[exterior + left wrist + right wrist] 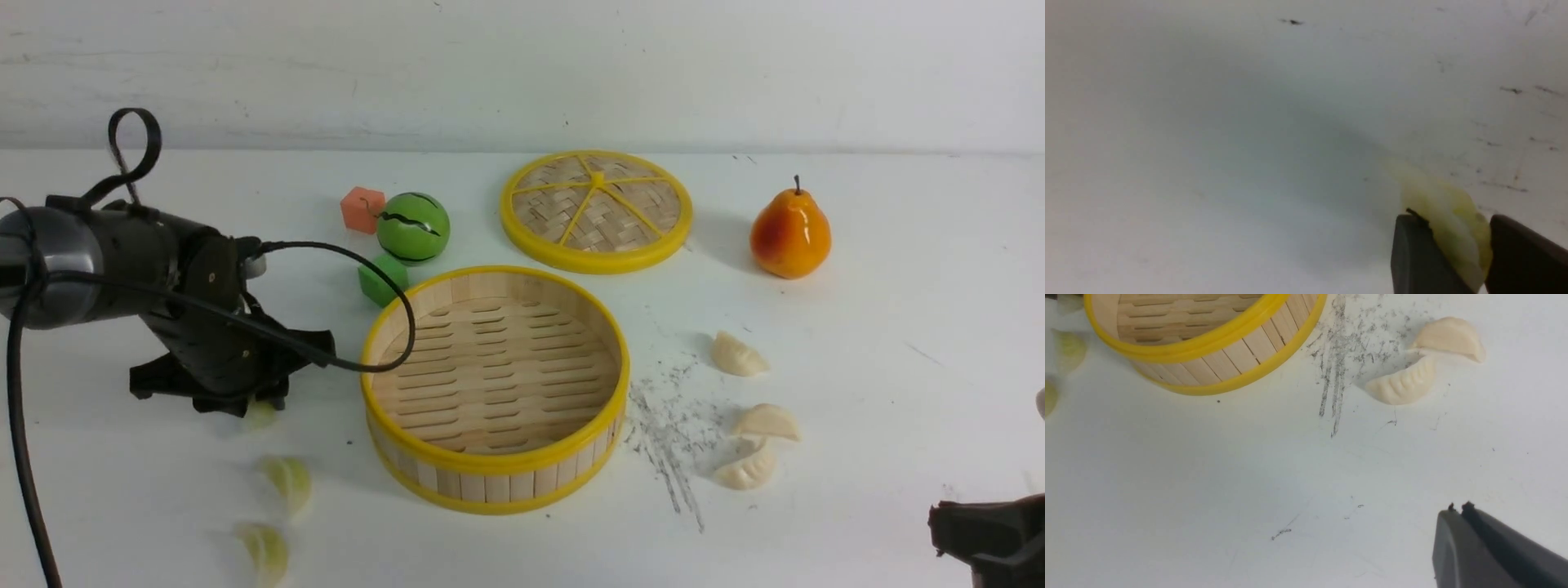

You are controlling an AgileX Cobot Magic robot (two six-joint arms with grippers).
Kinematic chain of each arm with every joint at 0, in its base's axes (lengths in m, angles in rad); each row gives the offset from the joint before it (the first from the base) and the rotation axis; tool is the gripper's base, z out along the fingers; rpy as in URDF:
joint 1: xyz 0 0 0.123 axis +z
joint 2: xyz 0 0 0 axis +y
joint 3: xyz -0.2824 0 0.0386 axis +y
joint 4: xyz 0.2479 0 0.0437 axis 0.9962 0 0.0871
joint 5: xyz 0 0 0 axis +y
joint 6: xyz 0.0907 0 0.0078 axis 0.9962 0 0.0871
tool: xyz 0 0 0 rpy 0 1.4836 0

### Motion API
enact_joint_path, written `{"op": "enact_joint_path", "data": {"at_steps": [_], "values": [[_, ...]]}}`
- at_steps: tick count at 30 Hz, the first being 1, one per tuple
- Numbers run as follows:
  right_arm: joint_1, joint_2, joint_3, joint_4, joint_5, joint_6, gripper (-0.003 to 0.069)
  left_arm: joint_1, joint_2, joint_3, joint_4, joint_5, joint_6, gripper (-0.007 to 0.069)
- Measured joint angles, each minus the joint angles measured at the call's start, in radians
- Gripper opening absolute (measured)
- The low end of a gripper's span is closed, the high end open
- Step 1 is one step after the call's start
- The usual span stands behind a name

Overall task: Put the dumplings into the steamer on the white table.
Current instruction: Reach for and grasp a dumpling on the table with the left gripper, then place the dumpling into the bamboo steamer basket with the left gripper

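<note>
Black left arm, looped black cable (brass screws, seemingly), matte dark left gripper

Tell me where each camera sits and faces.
Front: between the arms, facing forward at the round wooden steamer on the white table; left arm, right arm's tip show.
Left wrist: on that arm, facing the table; left pincer grips a pale green dumpling.
Right wrist: faces the table; shut right pincer shows.
Shared: steamer, in front and right wrist.
</note>
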Motion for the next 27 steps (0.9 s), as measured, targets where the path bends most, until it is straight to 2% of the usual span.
{"op": "enact_joint_path", "data": {"at_steps": [6, 9, 12, 15, 19, 23, 27], "values": [[0.000, 0.000, 0.000, 0.013, 0.000, 0.000, 0.0010, -0.019, -0.152, -0.167, -0.133, 0.078, 0.112, 0.0197], [0.000, 0.000, 0.000, 0.018, -0.001, 0.000, 0.0013, -0.095, -0.175, -0.274, -0.224, 0.111, 0.212, 0.0197], [0.000, 0.000, 0.000, 0.018, -0.002, 0.000, 0.0015, -0.174, -0.133, -0.316, -0.259, 0.129, 0.233, 0.0197], [0.000, 0.000, 0.000, 0.018, -0.002, 0.000, 0.0018, -0.219, -0.045, -0.339, -0.267, 0.129, 0.232, 0.0197], [0.000, 0.000, 0.000, 0.021, 0.000, 0.000, 0.0021, -0.226, 0.086, -0.378, -0.263, 0.128, 0.193, 0.0197], [0.000, 0.000, 0.000, 0.024, 0.018, 0.000, 0.0027, -0.225, 0.199, -0.425, -0.262, 0.125, 0.072, 0.0197], [0.000, 0.000, 0.000, 0.024, 0.019, 0.000, 0.0031, -0.229, 0.238, -0.440, -0.258, 0.117, 0.007, 0.0197]]}}
